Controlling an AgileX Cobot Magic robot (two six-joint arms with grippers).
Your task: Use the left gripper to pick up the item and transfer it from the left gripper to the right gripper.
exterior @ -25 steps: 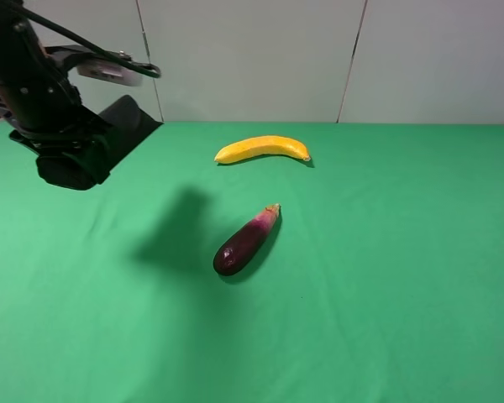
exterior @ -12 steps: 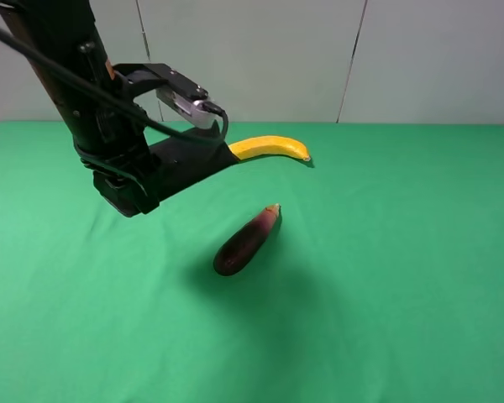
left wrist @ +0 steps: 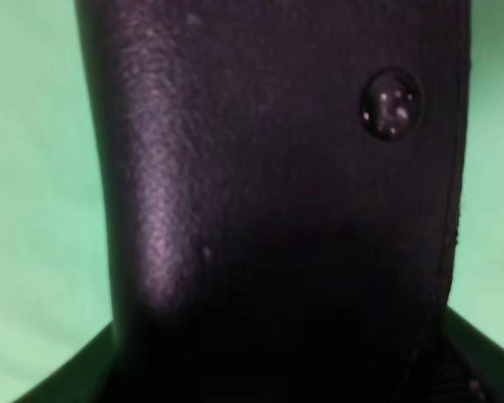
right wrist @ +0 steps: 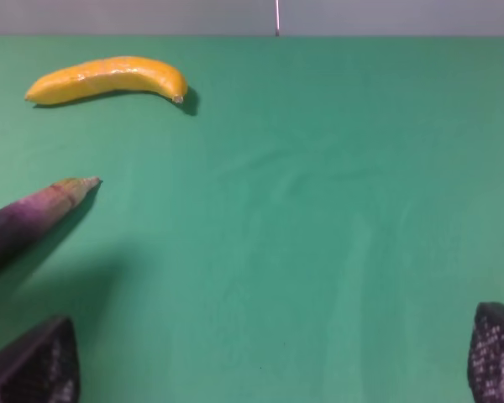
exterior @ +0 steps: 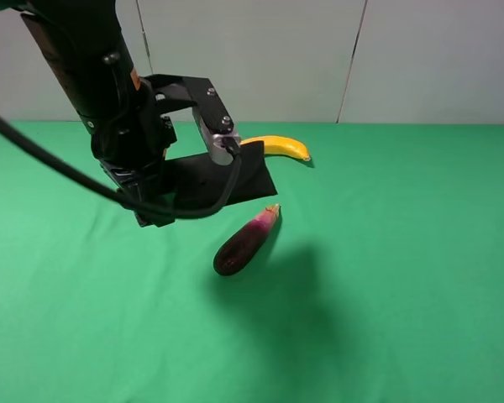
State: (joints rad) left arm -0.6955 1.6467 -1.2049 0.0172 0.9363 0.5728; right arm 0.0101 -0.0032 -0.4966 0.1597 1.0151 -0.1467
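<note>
Pick-up done; hand-over to the other arm not yet begun.

On the left of the high view, the left gripper (exterior: 161,195) holds the black leather-like case (exterior: 235,178) in the air above the green cloth (exterior: 403,269), one end clamped and the free end jutting toward the middle; its wrist view is filled by the case's grained face and a snap stud (left wrist: 390,102), so the pads are hidden and the grip only appears firm; the eggplant (exterior: 246,241) lies under the free end and the banana (exterior: 281,146) just behind it, both on the cloth; the right gripper (right wrist: 265,369) shows only in its own wrist view, spread wide and empty, high over the cloth; what remains is bringing the two together, closing the right on the free end, and the left letting go.
</note>
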